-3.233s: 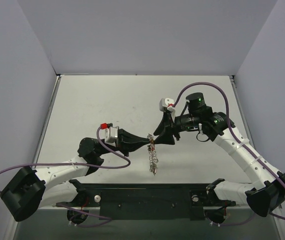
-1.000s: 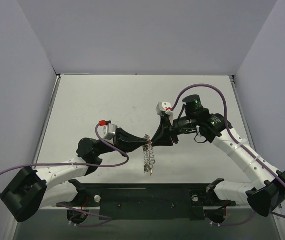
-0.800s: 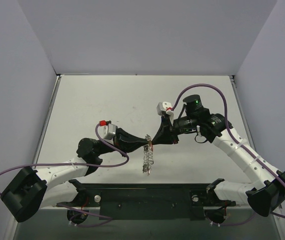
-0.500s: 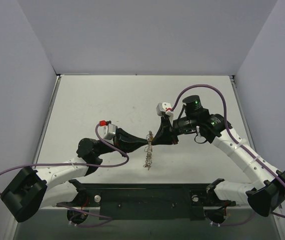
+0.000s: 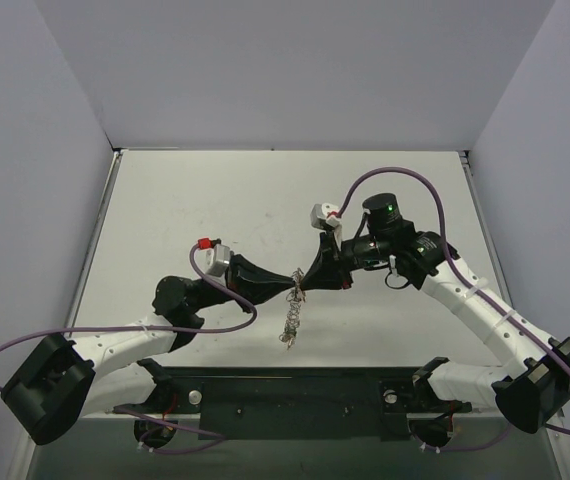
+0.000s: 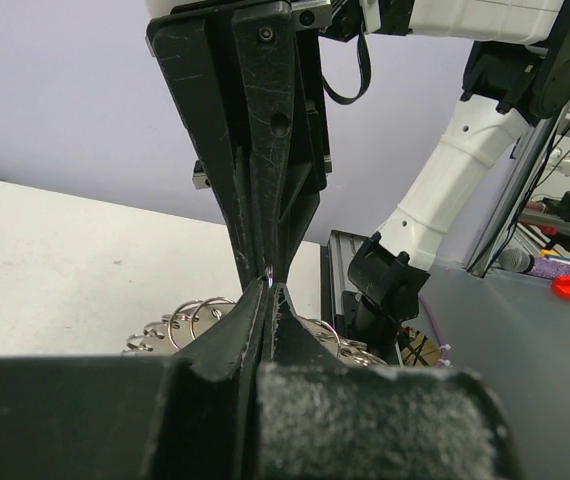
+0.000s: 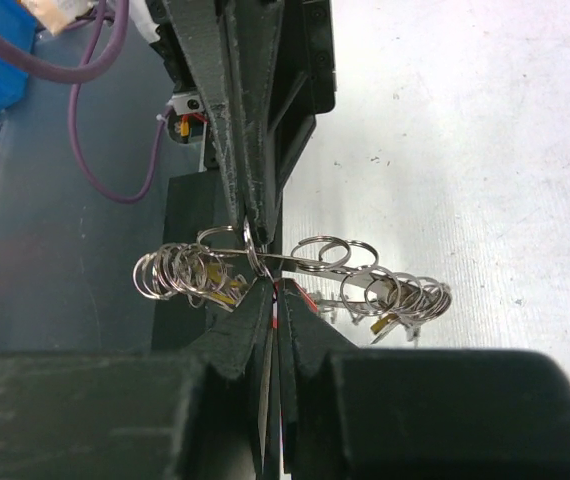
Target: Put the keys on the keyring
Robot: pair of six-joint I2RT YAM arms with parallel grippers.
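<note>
The keyring (image 5: 289, 315) is a silvery chain of coiled loops hanging over the table between the two arms. My left gripper (image 5: 291, 283) is shut on one of its upper loops. In the left wrist view the tips (image 6: 269, 287) pinch thin wire, with loops (image 6: 191, 318) behind them. My right gripper (image 5: 305, 281) meets it tip to tip and is shut on the thin wire of the keyring. In the right wrist view the keyring (image 7: 310, 262) spans the frame, with yellow-headed keys (image 7: 227, 291) among its loops.
The white table (image 5: 215, 200) lies below, walled by grey panels on three sides. The black mounting rail (image 5: 295, 395) and both arm bases run along the near edge. Purple cables loop off each arm.
Both grippers have stayed tip to tip and drifted slightly left. The hanging chain has swung left with them.
</note>
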